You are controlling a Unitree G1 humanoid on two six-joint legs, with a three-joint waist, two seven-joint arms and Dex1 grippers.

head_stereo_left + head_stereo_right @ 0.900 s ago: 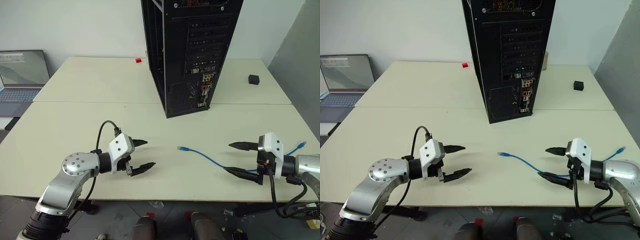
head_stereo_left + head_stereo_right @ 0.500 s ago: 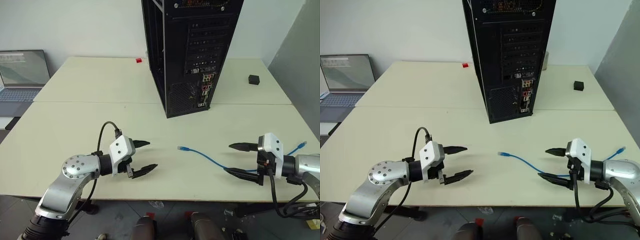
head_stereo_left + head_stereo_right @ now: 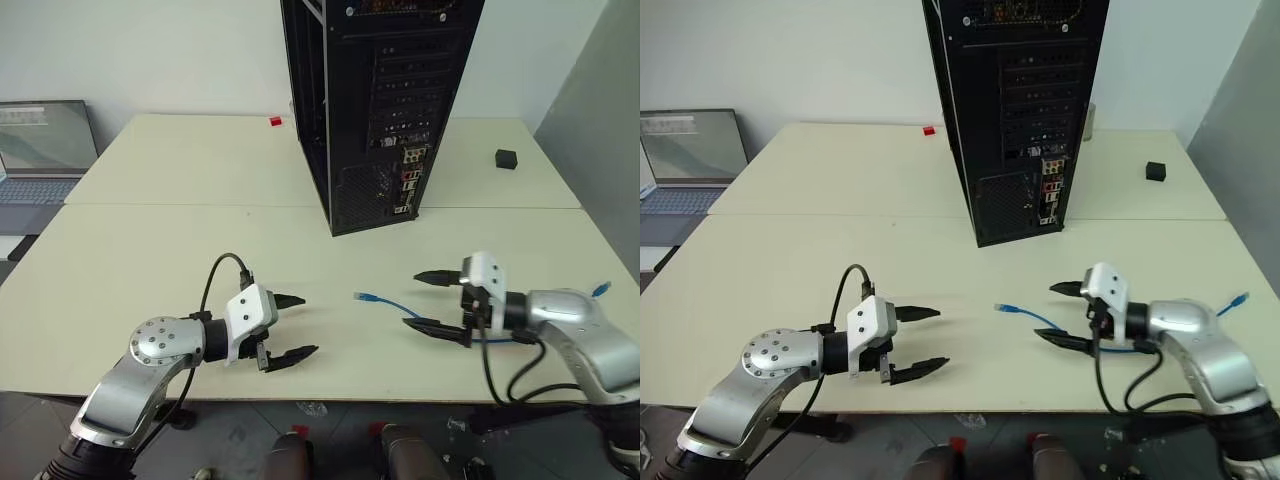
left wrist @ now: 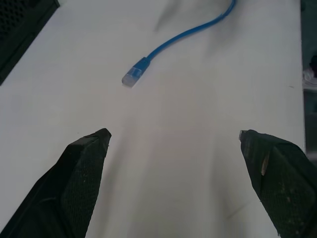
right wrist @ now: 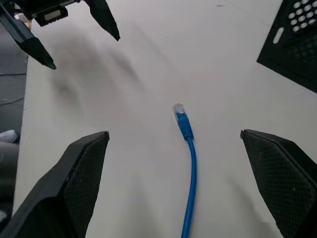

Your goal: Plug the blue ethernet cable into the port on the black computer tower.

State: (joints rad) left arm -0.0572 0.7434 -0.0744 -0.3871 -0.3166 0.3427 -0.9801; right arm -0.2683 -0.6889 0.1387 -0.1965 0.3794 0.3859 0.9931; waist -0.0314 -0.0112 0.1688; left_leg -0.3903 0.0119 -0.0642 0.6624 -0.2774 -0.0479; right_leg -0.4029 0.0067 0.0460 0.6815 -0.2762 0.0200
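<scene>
The blue ethernet cable lies flat on the table, lower right of centre in the head views, its near plug pointing toward frame centre. It should handle as light, limp and slippery. The plug is small and rigid, with a latch likely to be fragile; take hold just behind it, on the boot.

The right gripper hovers just beside the plug, jaws wide apart and empty. The left gripper, lower left, is likewise spread and empty.

The black computer tower stands upper centre, its port in the rear connector cluster. Bare tabletop separates plug and tower. The cable's far end nears the right table edge; snagging is possible.
</scene>
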